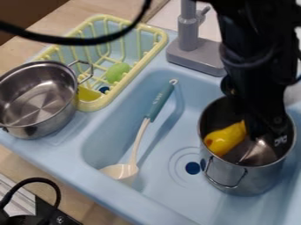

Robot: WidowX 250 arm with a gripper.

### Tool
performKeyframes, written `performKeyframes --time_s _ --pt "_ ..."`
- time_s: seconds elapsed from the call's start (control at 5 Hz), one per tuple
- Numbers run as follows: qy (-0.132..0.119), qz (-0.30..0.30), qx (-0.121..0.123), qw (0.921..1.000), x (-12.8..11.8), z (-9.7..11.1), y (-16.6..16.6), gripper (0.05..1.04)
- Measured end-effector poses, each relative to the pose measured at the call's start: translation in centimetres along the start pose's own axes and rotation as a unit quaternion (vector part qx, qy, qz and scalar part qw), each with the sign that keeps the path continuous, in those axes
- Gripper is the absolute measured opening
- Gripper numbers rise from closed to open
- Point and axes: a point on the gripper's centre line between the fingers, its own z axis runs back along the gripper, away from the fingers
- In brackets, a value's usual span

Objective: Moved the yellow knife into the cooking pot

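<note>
The black gripper (258, 127) hangs down from the upper right into the mouth of the metal cooking pot (253, 178), which stands in the right part of the blue sink. Inside the pot's rim, at its left side, is the yellow knife (225, 139); I see it as a thick yellow shape. Its right end meets the dark gripper, and the arm hides whatever lies behind that point. Whether it is held or only touching, I cannot tell.
A ladle (157, 103) with a teal handle lies slantwise in the sink (170, 193), left of the pot. Behind are a grey faucet (188, 33) and a yellow dish rack (154, 31) holding a green item (117, 71). A second metal pot (38, 99) stands at far left.
</note>
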Motion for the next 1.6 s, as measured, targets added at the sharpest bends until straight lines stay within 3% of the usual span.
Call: performKeyframes --time_s 0.2,0.4,1.0,1.2,1.6 --pt "-0.013 0.019 -0.001 0.9997 0.1 0.9 0.5 0.466" --pt "-0.029 0.041 0.013 0.9986 0.6 3.1 1.7 0.466" --pt "-0.064 0.129 0.064 0.9875 -1.2 8.4 4.9 0.466" --pt "-0.034 0.165 0.071 0.9832 -2.4 8.6 6.5 0.466" --pt "-0.024 0.264 0.073 0.9613 -4.1 7.4 8.8 0.466"
